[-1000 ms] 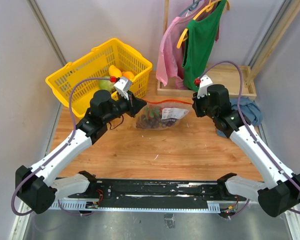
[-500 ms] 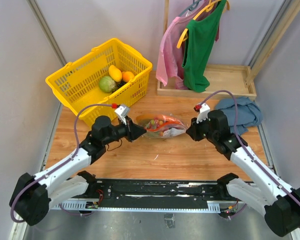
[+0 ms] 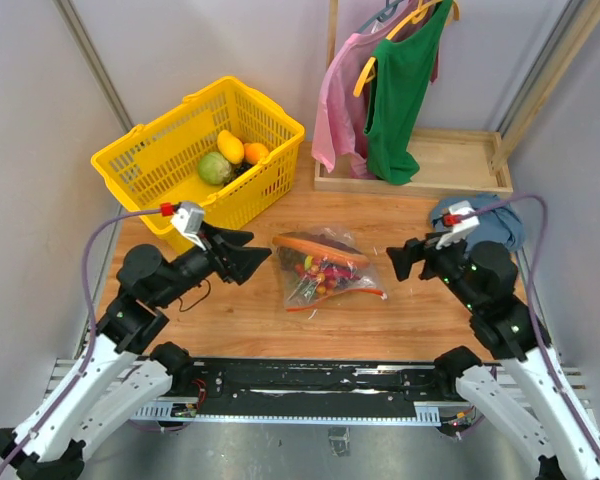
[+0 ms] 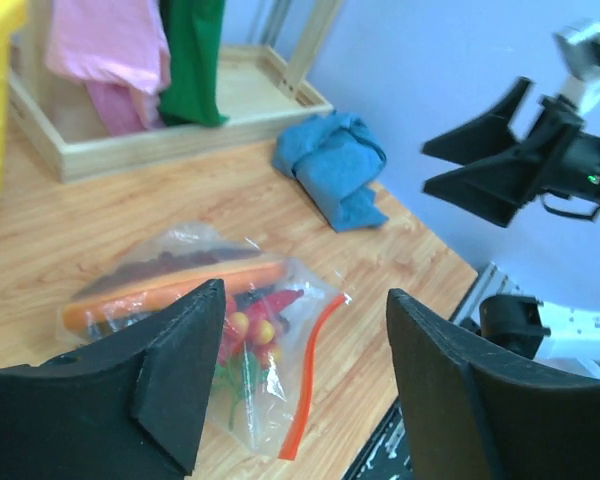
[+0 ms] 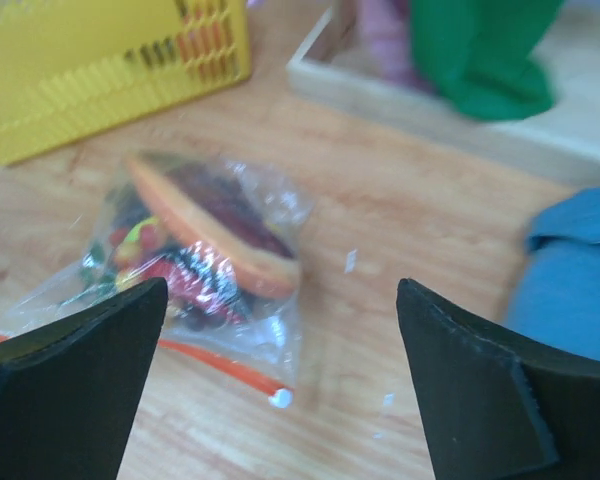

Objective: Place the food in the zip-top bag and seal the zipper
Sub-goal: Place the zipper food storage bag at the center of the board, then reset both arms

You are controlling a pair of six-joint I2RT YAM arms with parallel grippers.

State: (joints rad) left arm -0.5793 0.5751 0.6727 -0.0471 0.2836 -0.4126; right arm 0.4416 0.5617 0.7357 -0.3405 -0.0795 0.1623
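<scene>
Two arms are reaching in from the near edge of the wooden table (image 3: pixel 400 325), and neither is holding anything. The left gripper (image 3: pixel 258 247) is hanging with its fingers spread wide and empty, and the right gripper (image 3: pixel 391 262) is doing the same. One zip-top bag (image 3: pixel 325 275) is lying flat on the table between them, touching neither, with its long axis running roughly left to right. Its one zipper (image 4: pixel 313 372) is tracing the near edge, closest to the arm bases; whether it is pressed shut cannot be told. The right gripper is sitting near the strip's right end, while the left is pointing at the bag's far left corner. For any sealing pass, the right arm therefore looks the better placed. The food is showing through the plastic: one long orange-brown piece (image 3: pixel 318 247) along the far side, one dark purple bunch (image 5: pixel 225 205) beside it, several small yellow and red pieces (image 4: pixel 272 300). Farther right, one blue cloth (image 3: pixel 492 218) is lying bunched, well apart from the bag. At the far left, one yellow basket (image 3: pixel 150 160) is holding four kinds of produce: green, yellow, orange and dark. At the far right, one wooden tray (image 3: pixel 450 160) is sitting under a pink garment (image 3: pixel 342 90) and a green garment (image 3: pixel 405 80).
</scene>
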